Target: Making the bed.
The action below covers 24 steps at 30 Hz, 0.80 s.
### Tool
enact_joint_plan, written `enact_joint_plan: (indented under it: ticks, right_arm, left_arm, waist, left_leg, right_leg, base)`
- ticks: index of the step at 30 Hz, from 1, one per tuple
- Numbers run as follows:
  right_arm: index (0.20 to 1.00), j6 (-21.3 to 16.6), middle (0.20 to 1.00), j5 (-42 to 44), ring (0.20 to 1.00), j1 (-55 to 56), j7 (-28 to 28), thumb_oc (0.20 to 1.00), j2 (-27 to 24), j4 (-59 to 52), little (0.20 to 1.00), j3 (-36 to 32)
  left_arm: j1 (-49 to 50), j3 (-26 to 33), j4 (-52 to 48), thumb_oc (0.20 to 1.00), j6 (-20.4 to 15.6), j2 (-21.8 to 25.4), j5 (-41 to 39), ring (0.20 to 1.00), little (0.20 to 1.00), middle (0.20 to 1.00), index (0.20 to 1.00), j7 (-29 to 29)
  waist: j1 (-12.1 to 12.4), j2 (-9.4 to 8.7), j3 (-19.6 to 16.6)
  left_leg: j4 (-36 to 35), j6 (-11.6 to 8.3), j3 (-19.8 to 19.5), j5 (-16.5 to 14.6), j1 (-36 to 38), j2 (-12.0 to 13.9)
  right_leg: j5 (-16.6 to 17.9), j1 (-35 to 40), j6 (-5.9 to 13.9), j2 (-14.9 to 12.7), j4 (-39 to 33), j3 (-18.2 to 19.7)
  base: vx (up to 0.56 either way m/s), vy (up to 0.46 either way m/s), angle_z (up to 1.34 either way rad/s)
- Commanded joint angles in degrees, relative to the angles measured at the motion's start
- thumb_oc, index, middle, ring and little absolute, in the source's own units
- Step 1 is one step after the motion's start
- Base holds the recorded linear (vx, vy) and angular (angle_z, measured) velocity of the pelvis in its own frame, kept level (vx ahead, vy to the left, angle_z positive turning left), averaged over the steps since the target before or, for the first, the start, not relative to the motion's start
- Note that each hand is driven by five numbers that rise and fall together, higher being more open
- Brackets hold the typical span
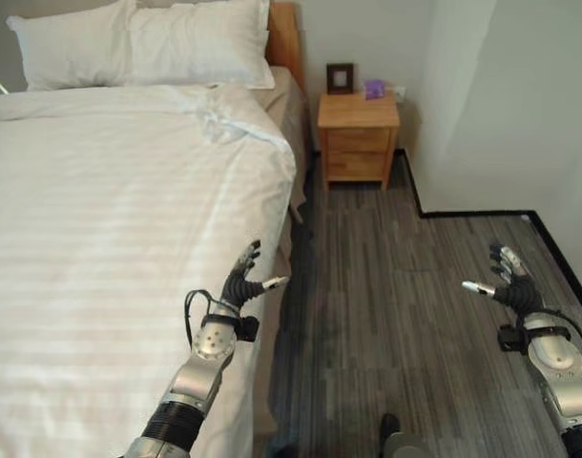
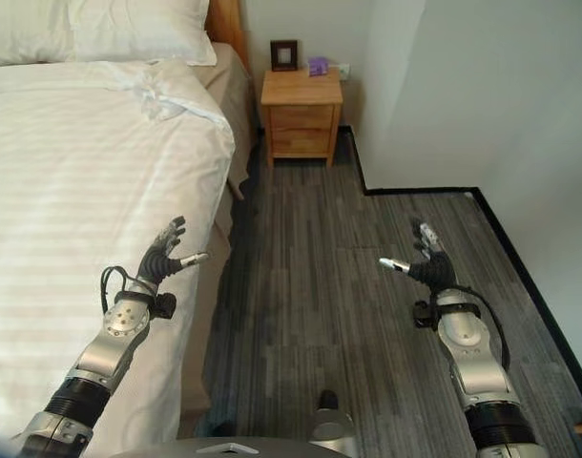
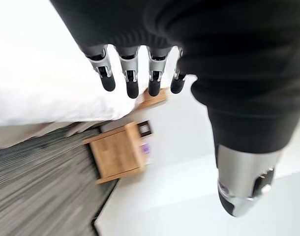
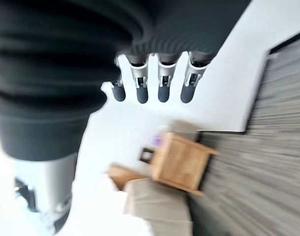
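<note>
My left hand (image 1: 241, 282) hovers spread wide, holding nothing, over the white duvet (image 1: 110, 210) near the bed's edge. My right hand (image 1: 511, 283), equally wide, hangs over the floor (image 1: 396, 286). Pillows (image 1: 143, 43) lie at eleven o'clock, a nightstand (image 1: 359, 134) at one.

The bed (image 1: 100, 239) is cut off at the left and near edges. What the small frame (image 1: 340, 77) on the nightstand (image 1: 358, 134) holds is too small to tell, as is the purple thing (image 1: 373, 89) beside it.

The room is lit softly and evenly, and the white bed (image 1: 110, 210) is shown very bright. In both wrist views, the wooden nightstand (image 3: 118, 152) beside the bed is smeared by blur.
</note>
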Motion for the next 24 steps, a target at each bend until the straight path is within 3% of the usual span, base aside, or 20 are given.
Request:
enact_joint_plan:
  ticks: [1, 4, 6, 10, 14, 16, 17, 18, 19, 21, 22, 24]
  right_arm:
    - [1.000, -5.60, 1.000, 1.26, 1.000, -3.21, 0.68, 1.000, 2.80, -3.71, 1.000, -0.65]
    - [1.000, -6.21, 1.000, 1.80, 1.000, -2.48, 0.83, 1.000, 2.80, -3.98, 1.000, -1.10]
    - [1.000, -6.02, 1.000, 1.93, 1.000, -2.52, 0.41, 1.000, 2.41, -4.38, 1.000, -1.28]
    - [1.000, -5.45, 1.000, 0.90, 1.000, -2.13, 0.09, 1.000, 2.42, -5.90, 1.000, -1.15]
    - [1.000, -5.00, 1.000, -0.11, 1.000, 0.48, 1.49, 1.000, 1.29, -9.25, 1.000, -0.78]
    - [1.000, -4.89, 1.000, 0.23, 1.000, 1.22, 2.15, 1.000, 0.94, -9.88, 1.000, -0.78]
    - [1.000, -5.07, 1.000, 0.38, 1.000, 1.65, 2.93, 1.000, 0.09, -10.11, 1.000, -0.58]
    - [1.000, -5.06, 1.000, 0.40, 1.000, 1.65, 2.94, 1.000, 0.09, -10.13, 1.000, -0.59]
    - [1.000, -5.19, 1.000, 0.56, 1.000, 1.99, 3.26, 1.000, -0.18, -9.91, 1.000, -0.45]
    - [1.000, -5.44, 1.000, 1.24, 1.000, 1.55, 3.14, 1.000, -1.12, -10.29, 1.000, -0.13]
    - [1.000, -5.42, 1.000, 1.26, 1.000, 1.57, 3.15, 1.000, -1.11, -10.31, 1.000, -0.12]
    - [1.000, -5.02, 1.000, 1.06, 1.000, 1.41, 3.60, 1.000, -2.27, -10.96, 1.000, 0.36]
  left_arm:
    - [-1.29, 3.06, -4.29, 1.000, -5.10, 3.33, 1.10, 1.000, 1.000, 1.000, 1.000, 2.12]
    - [-0.94, 1.89, -4.16, 1.000, -5.15, 2.89, 1.86, 1.000, 1.000, 1.000, 1.000, 1.25]
    - [-1.52, 1.69, -3.23, 1.000, -5.03, 2.95, 1.12, 1.000, 1.000, 1.000, 1.000, 0.79]
    - [-2.66, 2.25, -1.91, 1.000, -4.96, 2.55, -0.39, 1.000, 1.000, 1.000, 1.000, 1.25]
    - [-1.32, 2.55, -2.65, 1.000, -5.98, 1.97, -3.52, 1.000, 1.000, 1.000, 1.000, -0.25]
    - [-0.55, 2.72, -3.18, 1.000, -6.31, 1.59, -4.69, 1.000, 1.000, 1.000, 1.000, -0.64]
    - [0.61, 3.21, -2.87, 1.000, -6.86, 0.09, -5.91, 1.000, 1.000, 1.000, 1.000, -0.33]
    - [0.61, 3.22, -2.88, 1.000, -6.86, 0.09, -5.91, 1.000, 1.000, 1.000, 1.000, -0.34]
    - [1.25, 3.46, -2.85, 1.000, -7.08, -0.42, -6.79, 1.000, 1.000, 1.000, 1.000, -0.50]
    - [2.28, 3.22, -2.91, 1.000, -7.78, -0.84, -9.05, 1.000, 1.000, 1.000, 1.000, -0.82]
    - [2.33, 3.23, -2.92, 1.000, -7.79, -0.82, -9.07, 1.000, 1.000, 1.000, 1.000, -0.83]
    - [4.17, 3.04, -3.68, 1.000, -8.06, -1.25, -9.84, 1.000, 1.000, 1.000, 1.000, -1.05]
  waist:
    - [-0.19, -1.58, 0.04]
    - [-1.18, -2.52, -0.73]
    - [-1.90, -2.87, -1.05]
    - [-3.06, -2.80, -0.70]
    - [-5.05, -2.02, -1.50]
    - [-5.51, -1.45, -1.57]
    - [-5.53, 0.13, -0.75]
    - [-5.69, 0.03, -0.88]
    - [-5.30, 0.43, -0.74]
    - [-3.84, -1.42, 0.49]
    - [-3.75, -1.42, 0.59]
    - [-1.74, -2.35, 1.59]
  left_leg:
    - [0.71, 0.73, -2.63, -5.05, 3.57, -0.86]
    - [0.71, -0.54, -4.06, -6.19, 4.81, -0.89]
    - [0.71, -1.69, -4.36, -7.09, 6.32, -0.32]
    - [0.71, -3.34, -3.83, -8.50, 9.54, 0.63]
    - [2.39, -4.47, -4.30, -11.47, 14.68, 1.10]
    - [6.11, -5.28, -4.91, -9.80, 14.06, 2.27]
    - [15.92, -6.80, -6.12, -4.12, 11.71, 4.95]
    - [16.04, -6.85, -6.33, -3.94, 11.36, 4.92]
    - [21.77, -7.46, -7.27, 0.00, 9.99, 6.49]
    - [36.28, -7.82, -10.23, 7.08, 2.76, 7.63]
    - [36.57, -7.84, -10.18, 6.96, 2.74, 7.73]
    - [40.05, -6.18, -11.54, 2.63, -2.78, 5.15]
  right_leg:
    - [6.31, -1.88, 7.38, -3.83, 9.58, -0.77]
    - [1.92, -2.83, 4.54, -2.57, 0.05, -3.71]
    - [2.86, -2.65, 4.17, -1.97, -7.48, -5.30]
    - [4.66, -4.92, 4.64, -2.69, -11.35, -6.67]
    - [4.38, -3.94, 3.55, -1.54, -10.43, -3.52]
    - [4.31, -3.70, 2.54, -0.95, -9.66, -3.35]
    - [2.56, -1.12, 0.19, 1.44, -8.88, -3.00]
    - [2.73, -1.22, 0.05, 1.35, -9.02, -3.15]
    - [1.82, 0.85, -1.29, 2.80, -10.44, -2.91]
    - [0.28, 6.53, -4.36, 4.34, -15.20, -0.91]
    - [0.23, 6.55, -4.41, 4.40, -15.14, -0.79]
    - [-1.36, 8.99, -4.59, 4.28, -16.09, 1.96]
  base:
    - [0.26, -0.048, 0.29]
    - [0.28, -0.136, 0.33]
    - [0.25, -0.188, 0.50]
    - [0.24, -0.208, 0.12]
    - [0.37, -0.245, -0.02]
    - [0.26, -0.228, -0.10]
    - [0.19, -0.184, -0.09]
    - [0.35, -0.306, -0.09]
    - [0.24, -0.289, -0.23]
    - [0.41, -0.414, -0.40]
    - [0.36, -0.279, -0.34]
    - [0.36, -0.168, -0.62]
